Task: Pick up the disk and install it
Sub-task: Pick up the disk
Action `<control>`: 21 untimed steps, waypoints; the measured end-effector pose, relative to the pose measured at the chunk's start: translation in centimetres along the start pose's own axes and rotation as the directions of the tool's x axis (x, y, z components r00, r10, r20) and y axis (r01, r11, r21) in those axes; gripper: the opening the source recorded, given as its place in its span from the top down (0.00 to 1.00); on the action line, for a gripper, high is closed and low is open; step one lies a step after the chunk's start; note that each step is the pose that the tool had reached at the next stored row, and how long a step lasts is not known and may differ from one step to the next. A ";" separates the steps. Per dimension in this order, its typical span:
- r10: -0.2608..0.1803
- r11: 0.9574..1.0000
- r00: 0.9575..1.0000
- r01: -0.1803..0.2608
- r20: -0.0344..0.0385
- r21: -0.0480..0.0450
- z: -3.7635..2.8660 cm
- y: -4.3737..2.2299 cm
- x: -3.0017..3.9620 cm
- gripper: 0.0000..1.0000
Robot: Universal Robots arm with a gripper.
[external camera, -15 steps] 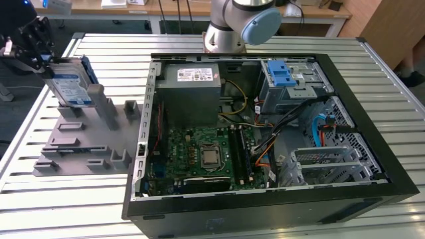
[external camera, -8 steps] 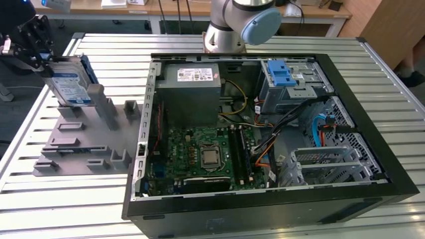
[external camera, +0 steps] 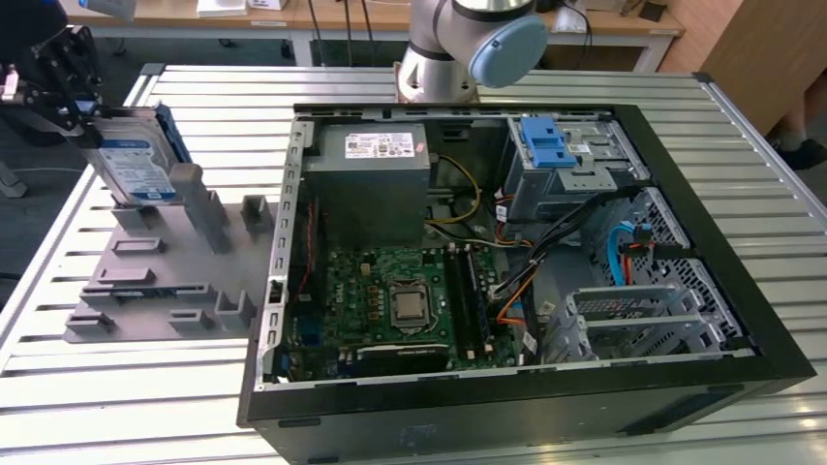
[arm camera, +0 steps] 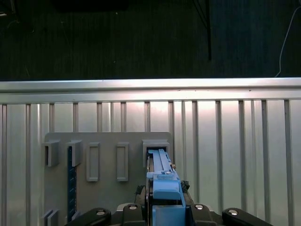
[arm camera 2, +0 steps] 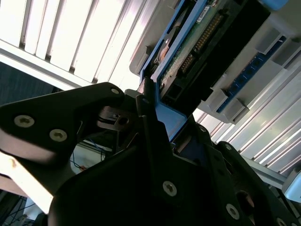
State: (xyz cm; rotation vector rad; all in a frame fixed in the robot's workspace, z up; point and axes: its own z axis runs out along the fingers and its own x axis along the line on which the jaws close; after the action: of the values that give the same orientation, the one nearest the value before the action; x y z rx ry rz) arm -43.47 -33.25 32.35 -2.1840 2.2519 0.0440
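The gripper [external camera: 80,114] is clenched on the upper end of the disk [external camera: 135,167], which stands upright at the holder's [external camera: 155,281] far corner.

Black tool [arm camera 2: 163,118] (silver screws [arm camera 2: 170,188]), blue-capped arm [external camera: 437,66]

Lit brightly from above in the exterior view, with soft sheen on the slatted metal table [external camera: 130,387] and deep shade inside the open computer case [external camera: 517,421]. Burns out to white glare along the table slats in the second wrist view. Drops to near black on the floor [arm camera: 94,42] beyond the table in the first wrist view.
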 end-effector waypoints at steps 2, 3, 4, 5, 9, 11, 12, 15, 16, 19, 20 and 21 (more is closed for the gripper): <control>0.000 1.000 1.000 0.000 0.000 0.000 -0.07 0.01 0.00 0.64; 0.000 1.000 1.000 0.000 0.000 0.000 -0.11 0.01 -0.01 0.64; 0.000 1.000 1.000 0.000 0.000 0.000 -0.15 0.01 -0.01 0.64; 0.000 1.000 1.000 0.000 0.000 0.000 -0.20 0.01 -0.01 0.64; 0.000 1.000 1.000 0.000 0.000 0.000 -0.41 0.01 -0.01 0.64; 0.000 1.000 1.000 0.000 0.000 0.000 -0.51 0.01 -0.02 0.64; 0.000 1.000 1.000 0.000 0.000 0.000 -0.56 0.01 -0.02 0.64; 0.000 1.000 1.000 0.000 0.000 0.000 -0.70 0.02 -0.02 0.64; 0.000 1.000 1.000 0.000 0.000 0.000 -0.75 0.02 -0.02 0.64; 0.000 1.000 1.000 0.000 0.000 0.000 -0.90 0.02 -0.03 0.64; 0.000 1.000 1.000 0.000 0.000 0.000 -0.95 0.02 -0.03 0.64; 0.000 1.000 1.000 0.000 0.000 0.000 -1.00 0.02 -0.03 0.64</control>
State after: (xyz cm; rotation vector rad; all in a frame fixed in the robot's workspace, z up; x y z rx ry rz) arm -43.47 -33.24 33.35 -2.1841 2.2519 0.0441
